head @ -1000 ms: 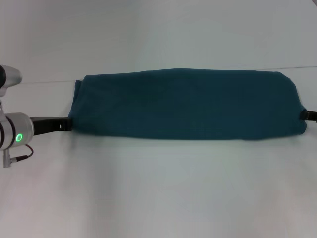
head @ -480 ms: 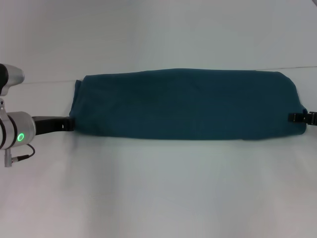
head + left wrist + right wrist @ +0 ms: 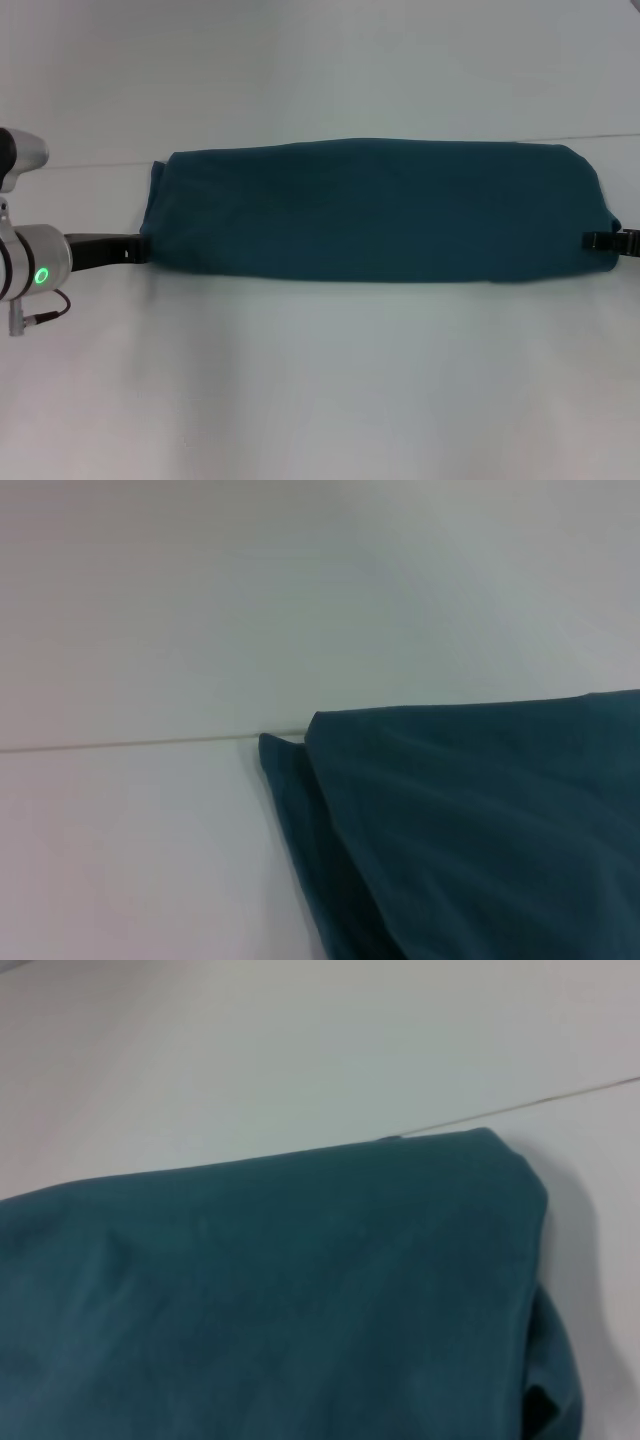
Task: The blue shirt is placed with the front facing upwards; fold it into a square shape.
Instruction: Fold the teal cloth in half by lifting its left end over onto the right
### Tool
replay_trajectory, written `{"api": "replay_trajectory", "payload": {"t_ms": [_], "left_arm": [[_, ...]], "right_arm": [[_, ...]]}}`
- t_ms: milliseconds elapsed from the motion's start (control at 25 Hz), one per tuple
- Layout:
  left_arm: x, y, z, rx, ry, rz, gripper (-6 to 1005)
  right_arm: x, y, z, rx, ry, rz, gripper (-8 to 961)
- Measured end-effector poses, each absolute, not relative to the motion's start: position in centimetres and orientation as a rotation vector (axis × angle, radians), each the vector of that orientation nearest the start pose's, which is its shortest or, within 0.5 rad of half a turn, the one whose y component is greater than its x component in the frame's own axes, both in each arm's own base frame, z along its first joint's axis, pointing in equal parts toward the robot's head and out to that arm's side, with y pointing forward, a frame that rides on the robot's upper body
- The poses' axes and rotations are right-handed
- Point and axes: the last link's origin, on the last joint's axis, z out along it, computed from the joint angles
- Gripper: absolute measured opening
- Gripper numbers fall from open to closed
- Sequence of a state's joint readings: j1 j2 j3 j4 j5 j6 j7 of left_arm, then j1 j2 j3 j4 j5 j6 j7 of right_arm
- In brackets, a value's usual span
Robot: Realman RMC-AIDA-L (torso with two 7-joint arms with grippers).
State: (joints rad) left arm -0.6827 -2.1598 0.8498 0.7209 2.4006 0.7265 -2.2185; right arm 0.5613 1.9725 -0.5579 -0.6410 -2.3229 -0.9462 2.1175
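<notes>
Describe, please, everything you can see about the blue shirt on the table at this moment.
The blue shirt is a dark teal, soft-looking fabric, folded into one long band lying flat across the white table. No lettering, sleeves or collar show; only plain cloth faces up. Its long edges look rounded and its surface nearly smooth, with faint creases. At each short end, layers of cloth are stacked. The left gripper meets its left end near the front corner, and the right gripper meets its right end.
</notes>
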Motion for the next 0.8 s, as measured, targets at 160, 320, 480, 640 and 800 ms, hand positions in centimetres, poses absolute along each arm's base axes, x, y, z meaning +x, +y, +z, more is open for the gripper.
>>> {"api": "replay_trajectory", "payload": {"t_ms": [160,320,480,640,800], "left_arm": [[-27.11,42.81,-1.40,-2.045,-1.177,-0.212,27],[-27.11,42.83,-1.36,-2.045,-1.176,-0.211,27],[-27.10,42.84,-1.34,-2.046,-1.173,-0.211,27],[-27.09,42.86,-1.26,-2.045,-1.170,-0.211,27],[-27.18,42.52,-0.90,-2.051,-1.174,-0.216,26]], "right_arm": [[36.50,38.71,7.48,-1.859,1.416,0.310,671],[36.45,38.71,7.54,-1.864,1.422,0.312,462],[36.49,38.66,7.63,-1.868,1.425,0.310,372],[36.63,38.53,7.65,-1.867,1.426,0.307,282],[36.78,38.39,7.67,-1.866,1.426,0.305,150]]}}
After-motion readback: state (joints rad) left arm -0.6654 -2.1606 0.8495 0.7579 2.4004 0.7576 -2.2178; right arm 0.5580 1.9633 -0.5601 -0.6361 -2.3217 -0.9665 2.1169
